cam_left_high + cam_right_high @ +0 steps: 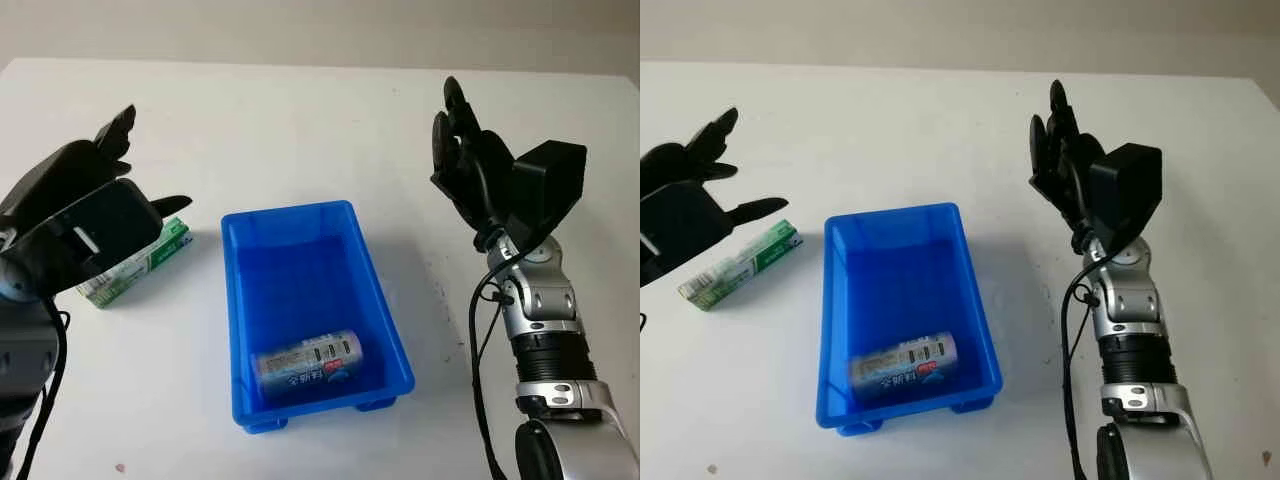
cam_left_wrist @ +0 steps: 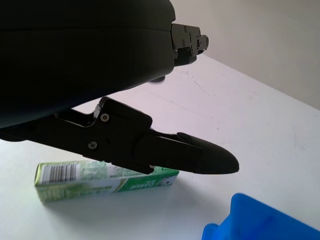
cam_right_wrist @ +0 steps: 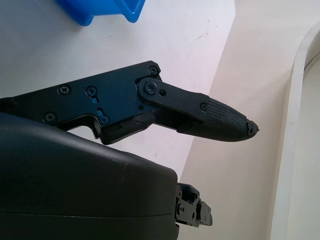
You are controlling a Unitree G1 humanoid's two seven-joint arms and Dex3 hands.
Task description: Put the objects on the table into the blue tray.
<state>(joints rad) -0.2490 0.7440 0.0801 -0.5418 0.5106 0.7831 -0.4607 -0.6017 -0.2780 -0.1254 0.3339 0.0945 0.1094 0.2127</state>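
Overhead, left hand above green box

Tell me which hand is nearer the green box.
Left. The left hand hovers open right over the green box, beside the blue tray. The right hand is open, raised on the tray's far side.
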